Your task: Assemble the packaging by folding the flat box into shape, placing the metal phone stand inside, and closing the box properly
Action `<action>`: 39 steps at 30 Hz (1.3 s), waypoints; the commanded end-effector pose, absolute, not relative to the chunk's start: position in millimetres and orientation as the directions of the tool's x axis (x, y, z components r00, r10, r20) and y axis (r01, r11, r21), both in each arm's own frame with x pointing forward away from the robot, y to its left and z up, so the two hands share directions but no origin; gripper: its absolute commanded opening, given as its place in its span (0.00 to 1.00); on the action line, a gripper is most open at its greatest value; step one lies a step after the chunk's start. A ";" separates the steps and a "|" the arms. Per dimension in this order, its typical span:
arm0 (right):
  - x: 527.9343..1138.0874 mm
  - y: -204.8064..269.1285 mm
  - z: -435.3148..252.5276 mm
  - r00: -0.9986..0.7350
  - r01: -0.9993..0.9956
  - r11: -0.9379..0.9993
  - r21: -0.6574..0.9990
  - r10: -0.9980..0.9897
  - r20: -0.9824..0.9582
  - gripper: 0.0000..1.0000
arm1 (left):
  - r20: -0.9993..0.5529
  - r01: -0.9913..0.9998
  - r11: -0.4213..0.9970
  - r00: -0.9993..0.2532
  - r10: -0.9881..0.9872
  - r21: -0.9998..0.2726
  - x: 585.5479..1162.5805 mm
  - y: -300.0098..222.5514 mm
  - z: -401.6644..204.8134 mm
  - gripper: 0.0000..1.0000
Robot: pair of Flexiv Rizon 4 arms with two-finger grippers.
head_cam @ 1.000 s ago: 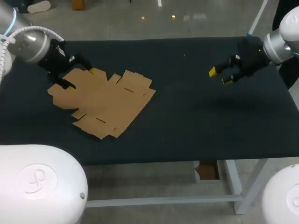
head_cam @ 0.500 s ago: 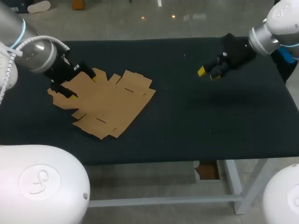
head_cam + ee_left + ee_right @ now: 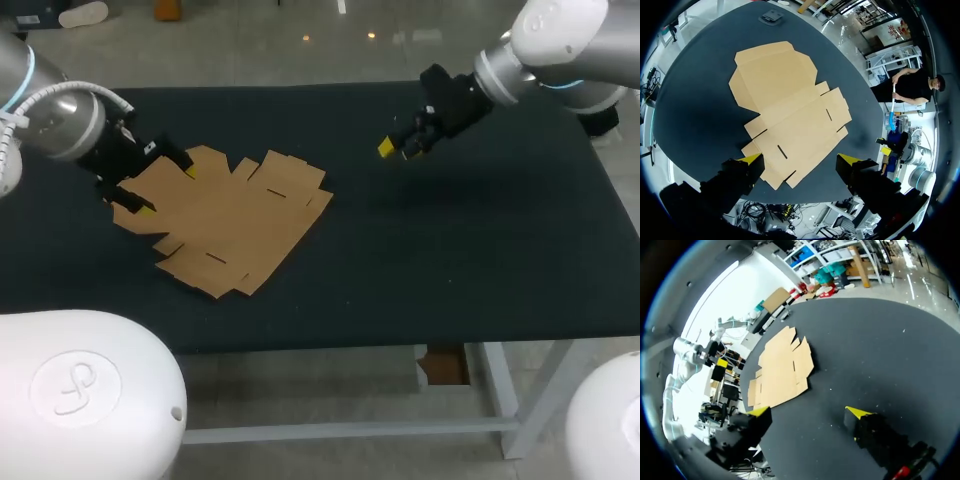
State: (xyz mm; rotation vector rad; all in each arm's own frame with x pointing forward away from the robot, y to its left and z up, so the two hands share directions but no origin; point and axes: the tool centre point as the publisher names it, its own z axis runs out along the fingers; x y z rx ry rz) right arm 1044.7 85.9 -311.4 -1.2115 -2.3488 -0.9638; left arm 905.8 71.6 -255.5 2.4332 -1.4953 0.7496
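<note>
I am looking at the flat brown cardboard box blank, which is lying unfolded on the black desk, out toward 9 o'clock from the desk's middle. My left gripper is hanging at the blank's 9 o'clock edge with its yellow-tipped fingers spread apart, one tip at the blank's 10 o'clock corner and the other by its 8 o'clock flap. I cannot tell whether either tip is touching the cardboard. In the left wrist view the left gripper is straddling the blank's near end, with the blank stretching away ahead of it. Past the blank's far end a small dark grey object is sitting on the desk, and I cannot tell what it is. My right gripper is hovering over bare desk at 2 o'clock from the blank, well apart from it, fingers apart and holding nothing. From the right wrist view the blank is lying ahead of the right gripper.
</note>
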 end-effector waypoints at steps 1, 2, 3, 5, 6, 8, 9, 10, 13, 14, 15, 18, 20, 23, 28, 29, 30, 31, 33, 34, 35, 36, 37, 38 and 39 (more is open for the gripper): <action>1063.3 110.6 -319.5 -0.600 0.790 0.530 0.307 0.569 0.562 1.00 | 0.500 -0.879 -0.469 0.366 -0.785 -0.093 911.5 75.4 -251.6 1.00; 1065.9 114.1 -320.2 -0.607 0.784 0.541 0.305 0.565 0.559 1.00 | 0.501 -0.878 -0.469 0.366 -0.785 -0.092 912.4 76.9 -251.3 1.00; 1067.6 117.7 -320.7 -0.612 0.778 0.551 0.302 0.559 0.559 1.00 | 0.501 -0.879 -0.469 0.366 -0.784 -0.091 913.4 78.3 -251.5 1.00; 1071.4 125.1 -322.3 -0.636 0.756 0.579 0.305 0.539 0.553 1.00 | 0.503 -0.882 -0.465 0.366 -0.783 -0.081 915.0 80.3 -252.2 1.00; 1074.1 127.9 -323.3 -0.638 0.752 0.586 0.301 0.535 0.554 1.00 | 0.503 -0.882 -0.464 0.366 -0.783 -0.080 915.8 81.5 -252.6 1.00; 1078.6 132.7 -326.1 -0.650 0.734 0.610 0.299 0.503 0.570 1.00 | 0.501 -0.889 -0.452 0.359 -0.787 -0.074 916.7 82.3 -253.0 1.00; 1080.6 134.5 -327.3 -0.652 0.728 0.618 0.296 0.491 0.578 1.00 | 0.501 -0.889 -0.451 0.357 -0.788 -0.075 916.8 82.6 -253.4 1.00; 1082.9 136.7 -329.4 -0.655 0.724 0.626 0.290 0.490 0.575 1.00 | 0.500 -0.890 -0.450 0.357 -0.789 -0.075 917.1 82.8 -253.8 1.00; 1086.7 144.8 -334.6 -0.674 0.697 0.660 0.279 0.471 0.569 1.00 | 0.502 -0.898 -0.433 0.342 -0.794 -0.074 917.9 83.0 -254.4 1.00; 1087.2 148.2 -336.5 -0.680 0.689 0.671 0.273 0.467 0.566 1.00 | 0.502 -0.901 -0.428 0.337 -0.796 -0.073 918.2 83.2 -254.7 1.00; 1087.7 151.2 -338.5 -0.683 0.680 0.682 0.268 0.459 0.568 1.00 | 0.502 -0.903 -0.424 0.335 -0.798 -0.072 918.4 83.3 -254.9 1.00; 1090.9 161.1 -346.7 -0.684 0.671 0.700 0.245 0.456 0.569 1.00 | 0.499 -0.903 -0.422 0.333 -0.800 -0.074 918.0 83.5 -255.5 1.00; 1092.4 168.0 -351.6 -0.681 0.671 0.703 0.238 0.456 0.573 1.00 | 0.499 -0.904 -0.420 0.331 -0.801 -0.076 916.7 83.2 -256.1 1.00; 1093.2 178.6 -358.0 -0.679 0.665 0.713 0.224 0.452 0.579 1.00 | 0.495 -0.906 -0.417 0.327 -0.805 -0.079 915.6 82.8 -257.9 1.00; 1095.5 190.9 -367.3 -0.683 0.646 0.734 0.210 0.433 0.588 1.00 | 0.508 -0.913 -0.401 0.310 -0.804 -0.078 910.6 84.2 -261.8 1.00; 1097.2 193.0 -370.5 -0.680 0.642 0.739 0.203 0.427 0.596 1.00 | 0.507 -0.913 -0.400 0.309 -0.805 -0.079 908.9 84.0 -262.8 1.00; 1098.1 195.2 -373.4 -0.678 0.641 0.741 0.199 0.424 0.600 1.00 | 0.506 -0.914 -0.397 0.305 -0.807 -0.082 907.2 83.6 -264.0 1.00; 1099.2 197.8 -376.7 -0.678 0.639 0.744 0.193 0.427 0.598 1.00 | 0.505 -0.915 -0.394 0.302 -0.808 -0.083 905.7 83.4 -264.8 1.00; 1102.0 202.8 -382.1 -0.669 0.642 0.747 0.173 0.436 0.602 1.00 | 0.499 -0.916 -0.392 0.301 -0.813 -0.086 903.7 82.9 -265.9 1.00; 1103.8 205.3 -384.8 -0.665 0.647 0.745 0.163 0.446 0.600 1.00 | 0.498 -0.916 -0.391 0.300 -0.814 -0.087 902.7 82.8 -266.1 1.00; 1105.6 207.5 -387.0 -0.661 0.648 0.745 0.159 0.447 0.603 0.99 | 0.497 -0.916 -0.390 0.299 -0.814 -0.088 901.7 83.0 -265.9 1.00; 1106.6 209.3 -388.3 -0.659 0.647 0.747 0.156 0.444 0.607 0.97 | 0.497 -0.916 -0.390 0.298 -0.815 -0.090 900.6 83.5 -265.5 1.00; 1107.9 211.4 -390.1 -0.657 0.647 0.747 0.153 0.444 0.610 0.94 | 0.498 -0.916 -0.390 0.297 -0.815 -0.092 899.5 83.9 -265.0 1.00; 1109.0 213.5 -391.7 -0.656 0.646 0.749 0.150 0.443 0.611 0.93 | 0.498 -0.916 -0.390 0.296 -0.815 -0.094 898.9 84.1 -264.8 1.00; 1109.8 215.3 -393.0 -0.655 0.643 0.752 0.148 0.438 0.616 0.92 | 0.498 -0.916 -0.390 0.295 -0.815 -0.095 898.2 84.1 -264.8 1.00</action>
